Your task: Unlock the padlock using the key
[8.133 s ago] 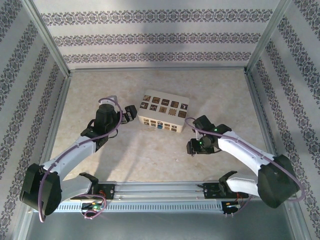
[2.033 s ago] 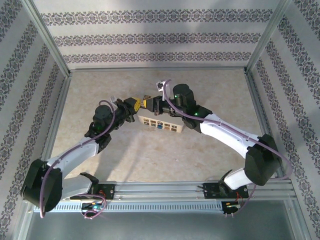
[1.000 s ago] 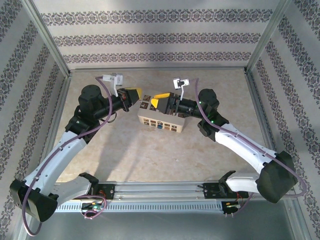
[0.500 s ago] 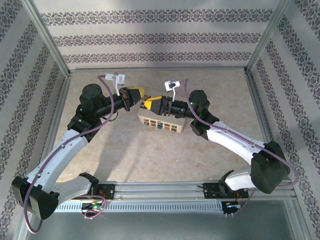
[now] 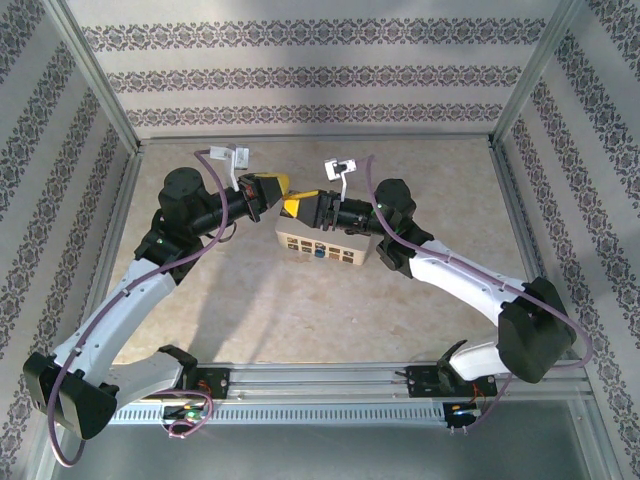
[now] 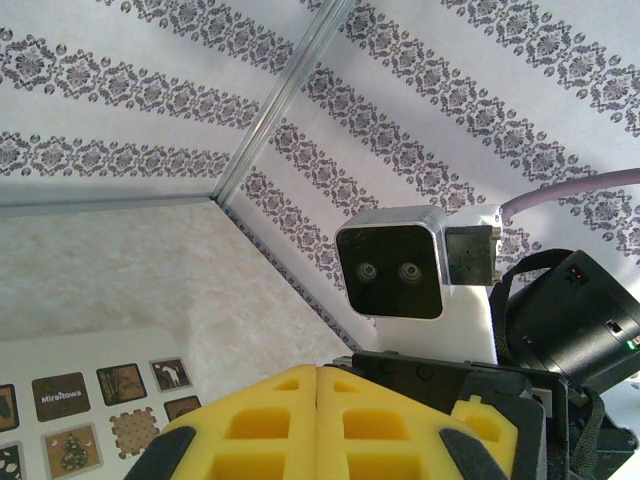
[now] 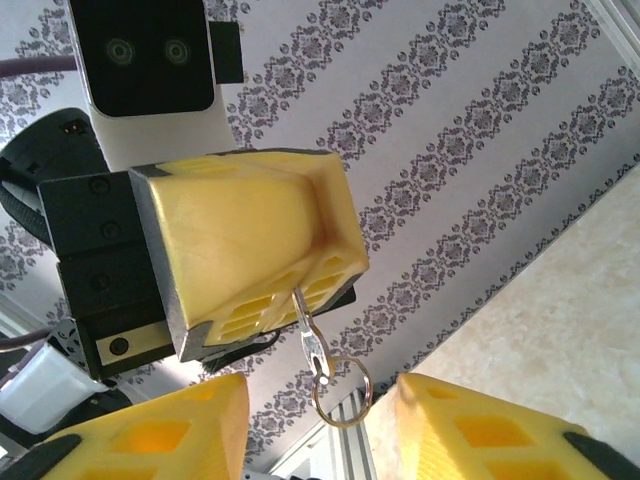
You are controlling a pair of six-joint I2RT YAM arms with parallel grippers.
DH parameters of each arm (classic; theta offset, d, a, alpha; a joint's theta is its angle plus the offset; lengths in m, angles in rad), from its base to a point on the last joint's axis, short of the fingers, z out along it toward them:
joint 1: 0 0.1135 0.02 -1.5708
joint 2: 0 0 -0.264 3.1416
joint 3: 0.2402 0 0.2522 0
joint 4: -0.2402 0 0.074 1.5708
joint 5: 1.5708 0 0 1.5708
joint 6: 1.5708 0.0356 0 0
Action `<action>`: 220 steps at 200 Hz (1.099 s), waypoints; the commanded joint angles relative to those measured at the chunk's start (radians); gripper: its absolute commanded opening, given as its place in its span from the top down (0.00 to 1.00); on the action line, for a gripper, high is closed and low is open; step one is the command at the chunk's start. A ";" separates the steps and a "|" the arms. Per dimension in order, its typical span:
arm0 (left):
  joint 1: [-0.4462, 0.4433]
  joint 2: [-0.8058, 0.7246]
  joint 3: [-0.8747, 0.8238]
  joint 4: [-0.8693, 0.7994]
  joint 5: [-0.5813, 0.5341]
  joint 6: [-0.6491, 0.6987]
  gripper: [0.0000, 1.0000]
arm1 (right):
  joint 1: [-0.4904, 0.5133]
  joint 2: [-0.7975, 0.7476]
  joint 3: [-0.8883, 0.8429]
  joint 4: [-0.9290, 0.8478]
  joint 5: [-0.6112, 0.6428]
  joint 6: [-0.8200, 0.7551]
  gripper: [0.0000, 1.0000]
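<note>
From above, the left gripper (image 5: 277,188) and right gripper (image 5: 293,208) meet tip to tip just over the far left corner of the cream box (image 5: 345,222). The padlock (image 5: 319,253), a tiny blue body, sits against the box's near face, apart from both grippers.

In the left wrist view, the yellow fingers (image 6: 260,430) are pressed together with no gap, and part of the box top lies below them. What they pinch is hidden here.

The right wrist view settles it. The left gripper is clamped on the key (image 7: 306,322), whose thin silvery end pokes out of the fingertips with a split ring (image 7: 340,397) dangling from it. The right gripper's own pads stand apart on either side of that ring, touching nothing.

The key looks light, stiff and slick, and its ring will probably swing, so the flat metal is the better place to grip. The padlock seems light enough to slide, so it should be steadied by its flat blue sides.
</note>
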 commanded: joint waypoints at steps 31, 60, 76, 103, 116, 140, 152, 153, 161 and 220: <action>-0.010 0.001 0.000 0.042 0.021 -0.004 1.00 | 0.015 0.017 0.039 0.048 -0.011 0.018 0.64; -0.010 0.003 -0.003 0.044 0.023 -0.005 1.00 | 0.020 0.024 0.047 0.048 -0.011 0.023 0.66; -0.010 0.002 -0.004 0.046 0.023 -0.006 1.00 | 0.019 0.025 0.050 0.048 -0.011 0.023 0.67; -0.010 0.000 -0.005 0.045 0.021 -0.007 1.00 | 0.019 0.026 0.051 0.048 -0.003 0.025 0.70; -0.010 -0.002 -0.008 0.046 0.021 -0.006 1.00 | 0.019 0.024 0.049 0.048 -0.001 0.025 0.70; -0.010 -0.003 -0.011 0.045 0.020 -0.006 1.00 | 0.019 0.023 0.048 0.048 0.002 0.025 0.73; -0.010 -0.002 -0.013 0.045 0.020 -0.006 1.00 | 0.019 0.021 0.047 0.048 0.002 0.025 0.75; -0.010 -0.003 -0.012 0.045 0.020 -0.006 1.00 | 0.019 0.021 0.047 0.048 0.003 0.025 0.75; -0.010 -0.002 -0.014 0.046 0.020 -0.005 1.00 | 0.017 0.022 0.046 0.047 0.003 0.025 0.77; -0.010 -0.005 -0.020 0.039 0.014 0.000 1.00 | 0.012 0.020 0.044 0.046 0.000 0.026 0.91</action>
